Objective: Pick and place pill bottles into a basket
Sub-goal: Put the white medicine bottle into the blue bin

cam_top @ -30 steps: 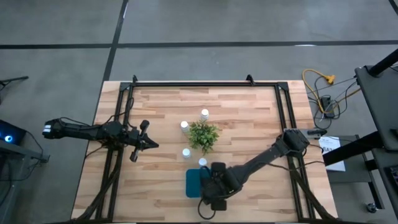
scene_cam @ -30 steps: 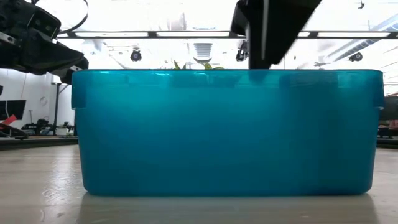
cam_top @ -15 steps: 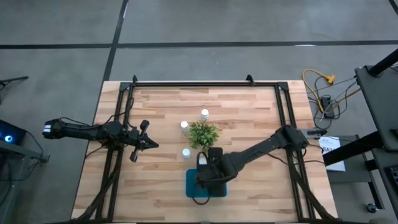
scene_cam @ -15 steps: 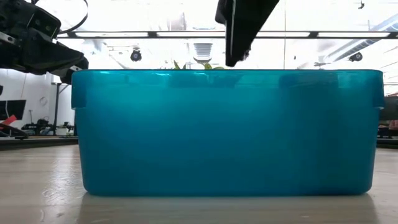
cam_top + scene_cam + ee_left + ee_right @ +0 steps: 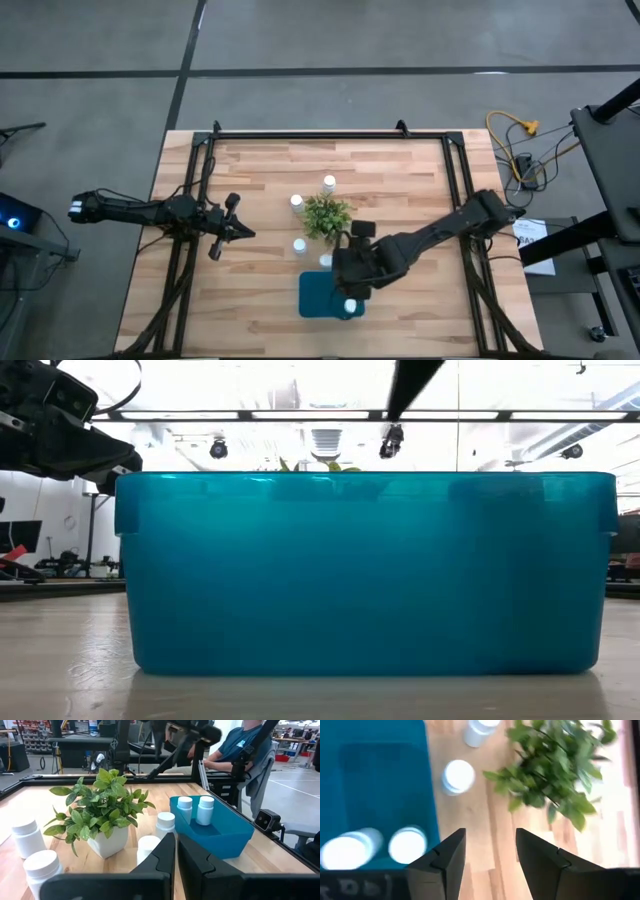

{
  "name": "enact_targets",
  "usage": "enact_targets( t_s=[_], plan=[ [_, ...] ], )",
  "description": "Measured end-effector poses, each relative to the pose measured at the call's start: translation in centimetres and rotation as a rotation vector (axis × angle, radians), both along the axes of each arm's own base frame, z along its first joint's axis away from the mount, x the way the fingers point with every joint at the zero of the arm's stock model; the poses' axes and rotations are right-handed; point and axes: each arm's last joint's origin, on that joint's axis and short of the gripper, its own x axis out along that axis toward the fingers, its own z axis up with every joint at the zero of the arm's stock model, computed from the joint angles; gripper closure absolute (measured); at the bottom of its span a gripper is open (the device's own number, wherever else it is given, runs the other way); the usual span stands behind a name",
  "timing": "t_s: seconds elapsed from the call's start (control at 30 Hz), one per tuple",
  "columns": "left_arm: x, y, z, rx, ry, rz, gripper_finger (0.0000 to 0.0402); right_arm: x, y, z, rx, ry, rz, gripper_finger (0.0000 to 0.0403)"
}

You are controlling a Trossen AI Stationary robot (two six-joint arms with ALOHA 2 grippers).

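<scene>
While two pill bottles [image 5: 196, 810] stand upright side by side inside the teal basket [image 5: 322, 296] near the front edge of the wooden table [image 5: 400, 190], the right gripper [image 5: 352, 268] hovers above the basket's right rim, just in front of a small potted plant [image 5: 326, 216]. Its fingers [image 5: 442, 862] are spread apart and hold nothing, with bare wood showing between them in the right wrist view. Four more bottles stand on the tabletop: one [image 5: 329, 183] behind the plant, one [image 5: 296, 202] at its left rear, one [image 5: 299, 246] at its left front, and one [image 5: 326, 261] between the plant and the basket, close to the basket's far wall. The left gripper [image 5: 240, 232] waits over the table's left side, well apart from the bottles, its fingers pressed together and empty. Beyond the table, the left wrist view shows a seated person [image 5: 240, 747] in a blue shirt.
</scene>
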Motion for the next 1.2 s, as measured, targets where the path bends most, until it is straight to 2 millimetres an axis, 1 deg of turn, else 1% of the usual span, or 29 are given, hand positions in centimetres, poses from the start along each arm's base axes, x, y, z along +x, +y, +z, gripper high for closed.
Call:
enact_targets(
  t_s=[0.2,0.37,0.43,0.57,0.77,0.9,1.1,1.2],
  plan=[
    [0.0,0.0,0.0,0.0,0.0,-0.002,0.0401,-2.0,-1.0,-1.4,0.022,-0.082,-0.023,0.0243],
    [0.0,0.0,0.0,-0.001,-0.003,-0.001,0.0401,-3.2,-2.1,-1.9,0.048,-0.2,-0.002,0.0242],
    [0.0,0.0,0.0,-0.002,-0.004,-0.002,0.0401,-3.4,-2.6,-1.8,0.059,-0.252,0.009,0.0241],
    [0.0,0.0,0.1,-0.002,-0.005,-0.001,0.0401,-3.8,-3.3,-1.1,0.059,-0.299,0.033,0.0236],
    [0.0,0.0,0.1,-0.002,-0.005,-0.001,0.0401,-3.5,-3.5,-1.1,0.015,-0.303,0.12,0.0225],
    [0.0,0.0,0.1,-0.002,-0.005,-0.001,0.0401,-3.3,-3.5,-0.9,0.016,-0.317,0.119,0.0222],
    [0.0,0.0,0.1,-0.002,-0.006,-0.001,0.0401,-2.9,-3.4,-0.1,0.044,-0.404,0.116,0.0228],
    [0.0,0.0,0.1,-0.002,-0.005,-0.001,0.0401,-2.7,-3.4,-0.2,0.041,-0.404,0.121,0.023]
  ],
)
